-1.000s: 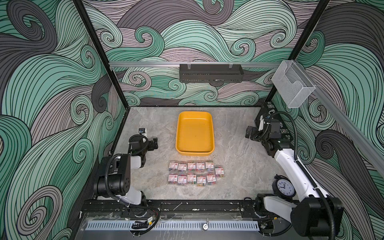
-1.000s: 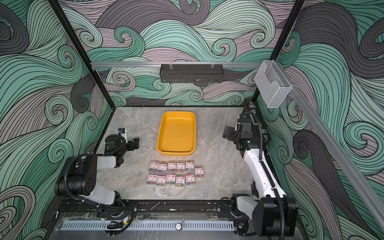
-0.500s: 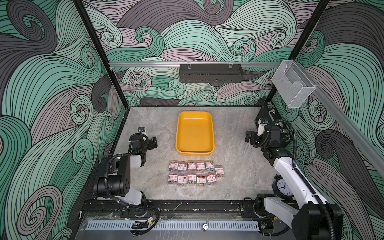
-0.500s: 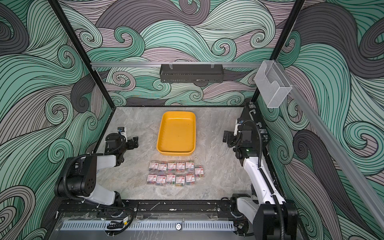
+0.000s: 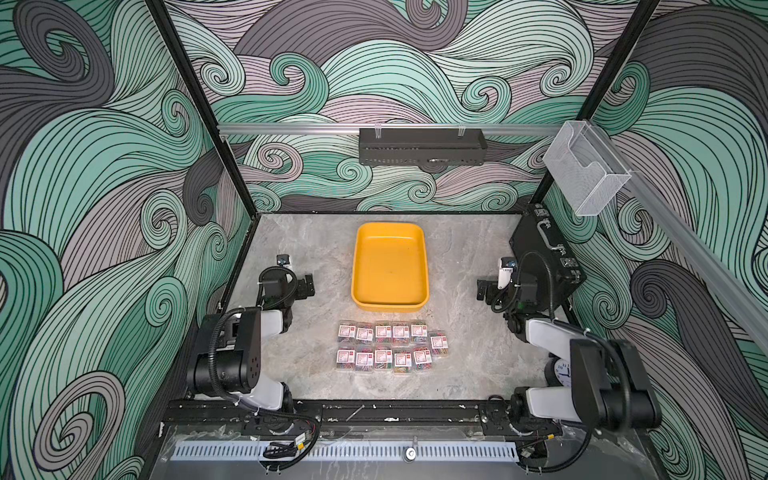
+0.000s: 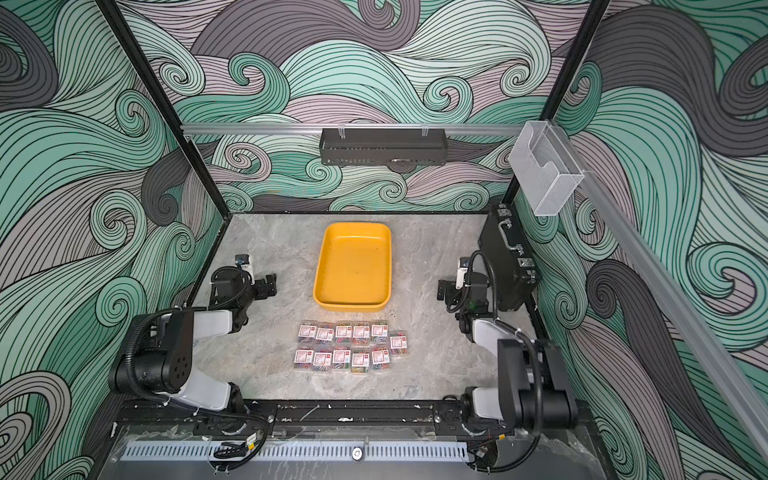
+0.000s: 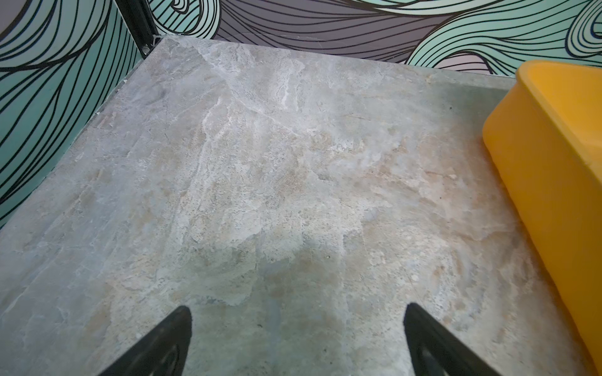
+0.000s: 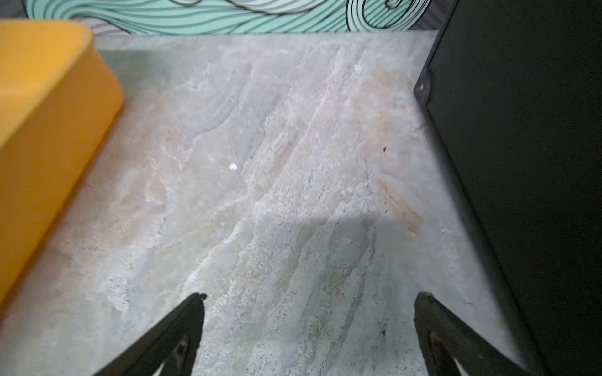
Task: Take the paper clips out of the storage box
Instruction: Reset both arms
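The yellow storage box (image 5: 390, 306) (image 6: 351, 306) stands mid-table and its inside shows nothing but yellow floor. Several small clear boxes of paper clips (image 5: 390, 347) (image 6: 351, 347) lie in two rows on the table just in front of it. My left gripper (image 5: 308, 286) (image 6: 272, 284) hovers left of the box, open and holding nothing; its wrist view shows its fingers wide apart (image 7: 297, 308) over bare table, with the storage box (image 7: 547, 156) at the side. My right gripper (image 5: 482, 289) (image 6: 441, 289) is to the right of the box, open and holding nothing (image 8: 311, 295), with the storage box (image 8: 49, 114) beside it.
A black briefcase (image 5: 540, 249) (image 8: 521, 130) leans against the right wall close to my right arm. A clock (image 5: 561, 370) peeks out behind that arm's elbow. A clear bin (image 5: 582, 170) and a black shelf (image 5: 422, 146) hang on the wall rails.
My right arm has come down lower over the table, its elbow now covering most of the clock. The left arm, the storage box and the paper clips have stayed put.
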Robot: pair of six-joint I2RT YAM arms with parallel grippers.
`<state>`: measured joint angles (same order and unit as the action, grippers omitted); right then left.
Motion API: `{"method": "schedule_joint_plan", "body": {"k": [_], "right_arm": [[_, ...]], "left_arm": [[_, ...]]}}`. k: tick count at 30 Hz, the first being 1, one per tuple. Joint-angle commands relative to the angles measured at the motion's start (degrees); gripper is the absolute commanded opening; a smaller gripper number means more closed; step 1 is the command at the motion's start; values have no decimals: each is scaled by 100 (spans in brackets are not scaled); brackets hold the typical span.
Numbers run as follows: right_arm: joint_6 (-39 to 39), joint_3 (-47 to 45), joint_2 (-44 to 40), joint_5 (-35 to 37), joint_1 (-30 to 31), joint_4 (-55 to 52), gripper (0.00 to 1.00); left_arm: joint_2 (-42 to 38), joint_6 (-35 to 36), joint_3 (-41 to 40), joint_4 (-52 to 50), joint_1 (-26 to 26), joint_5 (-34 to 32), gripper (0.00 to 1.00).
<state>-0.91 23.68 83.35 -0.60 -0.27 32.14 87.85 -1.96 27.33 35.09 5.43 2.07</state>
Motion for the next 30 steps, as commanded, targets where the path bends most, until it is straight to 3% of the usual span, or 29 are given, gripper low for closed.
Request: {"method": "schedule_joint_plan", "body": {"k": [1,3,5,7,9,30], "right_arm": [[-79,-151,650,-395,-50,2182,99],[-170,-57,366,-695,-101,1504,99],[-151,-160,635,-784,-104,2120,99],[-201,-38,428,-796,-105,1532,99],[-164,-123,530,-785,-104,1897,99],[-222,-116,437,-613,-24,1725,99]], "left_arm": [[-111,-9,141,-18,-33,-41,99],[-111,-10,141,-20,-33,-47,99],[-109,-8,141,-21,-41,-45,99],[-111,-15,141,-20,-42,-48,99],[-109,-15,141,-20,-33,-43,99],[-101,-10,147,-29,-34,-40,99]]}}
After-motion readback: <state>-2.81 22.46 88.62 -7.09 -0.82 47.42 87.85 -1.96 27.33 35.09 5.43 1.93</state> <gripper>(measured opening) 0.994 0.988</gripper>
